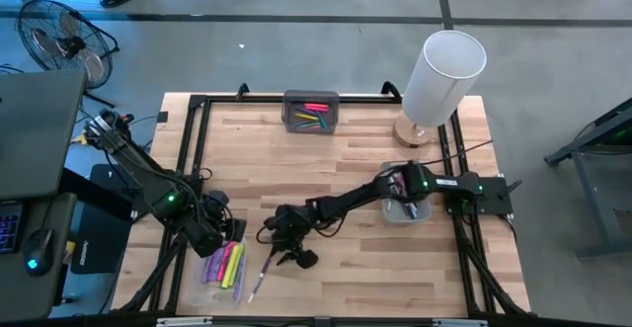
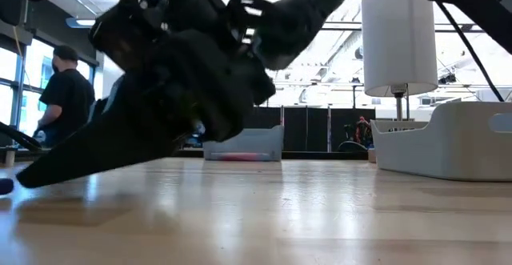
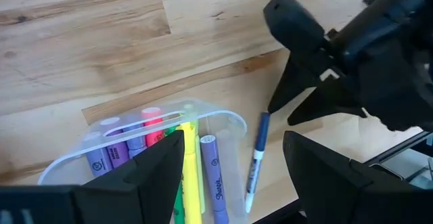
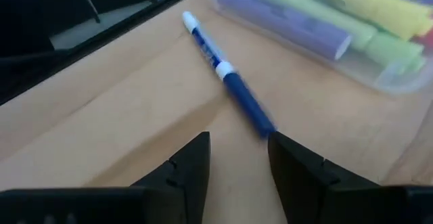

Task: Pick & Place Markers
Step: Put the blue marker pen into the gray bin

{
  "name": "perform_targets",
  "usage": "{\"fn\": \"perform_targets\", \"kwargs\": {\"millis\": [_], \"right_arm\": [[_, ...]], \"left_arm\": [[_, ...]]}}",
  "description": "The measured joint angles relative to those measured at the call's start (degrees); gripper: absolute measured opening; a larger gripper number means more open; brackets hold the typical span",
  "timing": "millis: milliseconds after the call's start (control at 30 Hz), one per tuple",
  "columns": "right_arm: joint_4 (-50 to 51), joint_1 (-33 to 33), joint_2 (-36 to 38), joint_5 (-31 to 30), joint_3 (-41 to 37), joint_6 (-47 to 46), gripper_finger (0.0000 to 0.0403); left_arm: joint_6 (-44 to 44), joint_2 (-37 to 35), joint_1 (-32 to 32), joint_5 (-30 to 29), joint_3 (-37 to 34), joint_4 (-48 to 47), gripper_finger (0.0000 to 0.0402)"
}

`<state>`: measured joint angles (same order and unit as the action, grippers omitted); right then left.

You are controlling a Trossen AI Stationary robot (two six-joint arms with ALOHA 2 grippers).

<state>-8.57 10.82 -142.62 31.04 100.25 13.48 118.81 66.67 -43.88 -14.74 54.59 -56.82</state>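
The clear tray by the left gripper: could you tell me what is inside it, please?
The clear tray holds purple, yellow and pink markers; the left gripper fingers cover their lower ends.

"Sharpie" readable on purple marker [image 3: 211,176] barrel in clear tray [image 3: 233,126]; print on other markers illegible.

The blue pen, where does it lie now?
In the high view the blue pen lies on the table's near left part, beside the clear tray of markers, just before the right gripper.
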Motion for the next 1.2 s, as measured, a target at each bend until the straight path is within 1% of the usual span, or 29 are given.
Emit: {"fn": "perform_targets", "kwargs": {"millis": [167,500,600,733,900,1000,1100,1200], "right_arm": [[1.4,1.2,1.4,-3.8,0.0,2.3,0.0140],[1.9,3.3,1.7,-3.5,0.1,6.3,0.0140],[4.8,3.4,1.7,-4.4,0.1,8.7,0.0138],[8.4,4.0,0.9,-4.6,0.4,8.9,0.0129],[9.0,4.8,0.6,-4.6,0.4,9.9,0.0102],[9.0,5.2,0.5,-4.5,0.4,10.9,0.0068],[9.2,5.3,0.5,-4.4,0.4,9.2,0.0029],[10.1,5.3,0.5,-5.2,0.4,8.2,0.0023]], "left_arm": [[0.0,0.0,0.0,0.0,0.0,0.1,0.0247],[0.0,0.0,0.0,-1.0,0.0,0.7,0.0247],[0.0,0.0,0.0,-1.3,0.0,1.2,0.0247],[0.0,0.0,0.0,-1.4,0.0,1.5,0.0247],[0.0,0.0,0.0,-1.5,0.0,1.6,0.0247],[0.0,0.0,0.0,-1.5,0.0,2.4,0.0247],[0.0,0.0,0.0,-1.5,0.0,3.9,0.0247],[-0.1,0.0,0.0,-1.5,0.0,5.2,0.0247]]}}
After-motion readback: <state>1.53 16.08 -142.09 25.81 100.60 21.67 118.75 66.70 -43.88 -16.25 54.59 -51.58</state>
